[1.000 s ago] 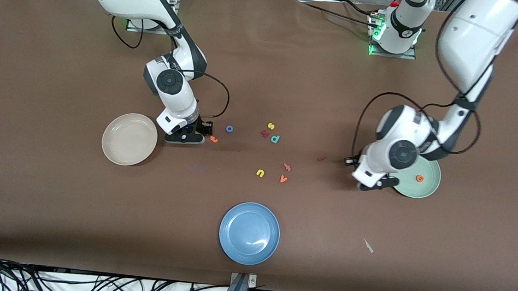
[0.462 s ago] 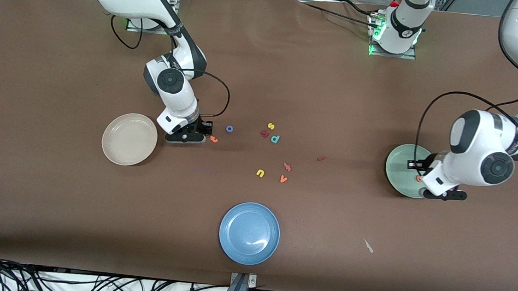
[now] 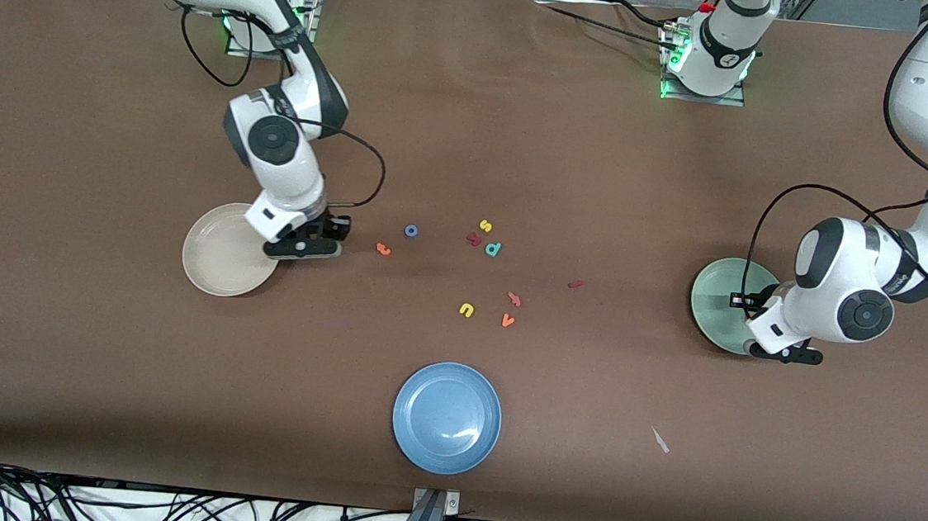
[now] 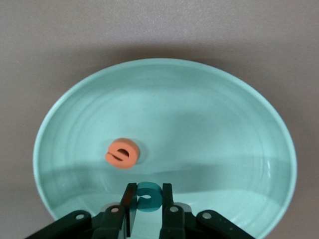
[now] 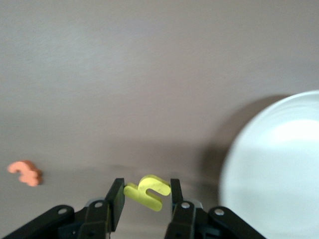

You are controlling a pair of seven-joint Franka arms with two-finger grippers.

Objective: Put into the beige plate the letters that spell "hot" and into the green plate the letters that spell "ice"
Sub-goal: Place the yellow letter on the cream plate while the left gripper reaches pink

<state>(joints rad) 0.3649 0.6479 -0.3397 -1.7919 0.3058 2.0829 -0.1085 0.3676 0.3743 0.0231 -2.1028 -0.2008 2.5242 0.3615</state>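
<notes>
Carrying the yellow h clenched in my right hand, I have moved off the table to the rim of the beige plate, leaving the orange t and blue o lying. My left hand, gripping the teal c, has swung over the green plate above the orange e. The h's long stem runs across my fingers, tilted.

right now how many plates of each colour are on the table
beige plate: 1
green plate: 1
blue plate: 1
total: 3
</notes>
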